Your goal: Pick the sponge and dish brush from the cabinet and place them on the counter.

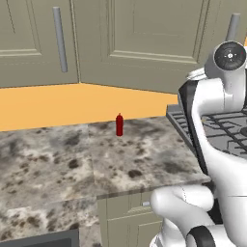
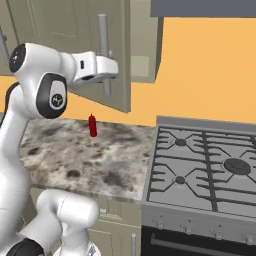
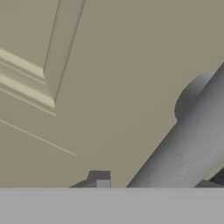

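The taupe wall cabinet (image 2: 55, 25) hangs above the counter (image 2: 100, 155), and its panelled door (image 3: 113, 65) is close in front of the hand. My gripper (image 2: 111, 68) is at the door's long grey bar handle (image 2: 103, 35). In the hand view the handle (image 3: 188, 144) runs between the two fingertips of the gripper (image 3: 157, 180). A gap shows between the left fingertip (image 3: 99, 178) and the bar, so the jaws stand open around it. The sponge and the dish brush are hidden. The speckled counter (image 1: 135, 154) lies below.
A small red bottle (image 1: 119, 124) stands upright at the back of the counter, also the red bottle (image 2: 92, 125) below my hand. The grey stove top (image 2: 210, 170) with grates adjoins the counter on the right. Another wall cabinet door with a bar handle (image 1: 60, 38) is on the left.
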Robot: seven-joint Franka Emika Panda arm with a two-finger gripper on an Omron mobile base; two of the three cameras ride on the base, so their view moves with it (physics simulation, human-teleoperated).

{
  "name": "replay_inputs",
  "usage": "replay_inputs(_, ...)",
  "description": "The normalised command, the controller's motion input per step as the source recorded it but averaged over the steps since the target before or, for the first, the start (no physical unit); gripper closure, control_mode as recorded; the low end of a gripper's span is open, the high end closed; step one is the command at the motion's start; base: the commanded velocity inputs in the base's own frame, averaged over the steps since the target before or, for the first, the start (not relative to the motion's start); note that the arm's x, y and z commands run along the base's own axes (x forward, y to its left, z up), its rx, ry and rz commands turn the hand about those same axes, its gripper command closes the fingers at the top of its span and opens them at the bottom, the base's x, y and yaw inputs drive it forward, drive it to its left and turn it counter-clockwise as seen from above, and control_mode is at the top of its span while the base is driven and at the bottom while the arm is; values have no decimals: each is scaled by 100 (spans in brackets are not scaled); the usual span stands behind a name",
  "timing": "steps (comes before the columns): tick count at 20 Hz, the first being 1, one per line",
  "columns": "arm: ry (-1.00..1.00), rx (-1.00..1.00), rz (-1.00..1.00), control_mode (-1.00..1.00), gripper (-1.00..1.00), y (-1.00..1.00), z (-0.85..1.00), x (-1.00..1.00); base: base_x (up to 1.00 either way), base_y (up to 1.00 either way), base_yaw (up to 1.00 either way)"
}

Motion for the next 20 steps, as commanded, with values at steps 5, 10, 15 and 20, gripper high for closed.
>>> replay_inputs(5,6,-4,-18,-100,100,92,-33,-33,0,0,0)
replay_inputs(10,1,0,-16,-100,100,94,-33,-30,0,0,0)
replay_inputs(15,0,-1,-12,-100,100,81,-26,-18,0,0,0)
replay_inputs(20,0,-6,-3,-100,100,22,-2,0,0,0,0)
